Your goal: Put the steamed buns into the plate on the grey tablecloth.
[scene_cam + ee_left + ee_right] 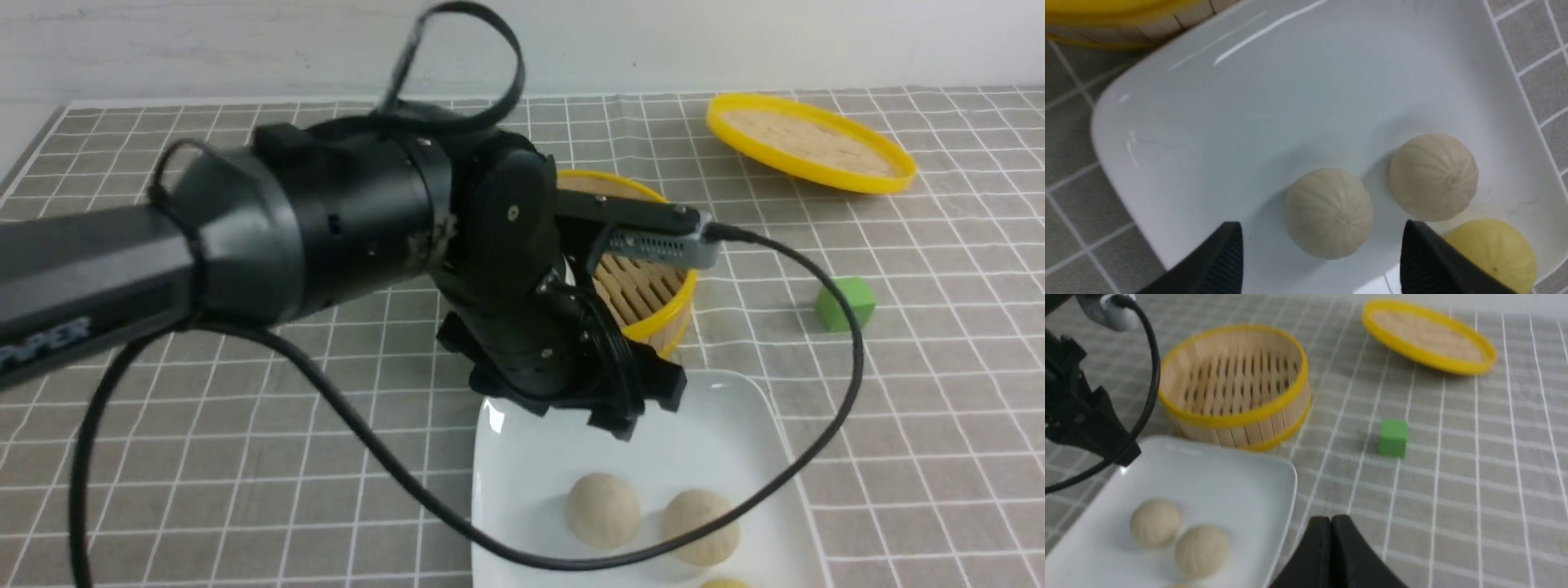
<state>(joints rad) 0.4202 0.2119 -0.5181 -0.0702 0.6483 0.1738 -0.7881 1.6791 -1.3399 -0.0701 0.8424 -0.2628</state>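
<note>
The white square plate [735, 425] lies on the grey grid tablecloth [245, 408] at the front. Two cream steamed buns [603, 510] [700, 527] rest in it, with a yellowish bun [725, 583] at the frame's bottom edge. My left gripper [641, 408] hovers over the plate's far part, open and empty. In the left wrist view the left gripper [1322, 230] has its jaws wide apart on either side of one bun [1329, 212], which lies on the plate [1249, 122]; the second bun [1433, 175] and the yellowish bun [1494, 249] lie beside it. My right gripper [1332, 520] is shut and empty over cloth beside the plate [1229, 486].
The round yellow-rimmed bamboo steamer [1237, 388] stands just behind the plate and looks empty. Its flat lid [808, 143] lies at the back right. A green cube [845, 304] sits on the cloth to the right. The left arm's cable [849, 384] loops over the plate.
</note>
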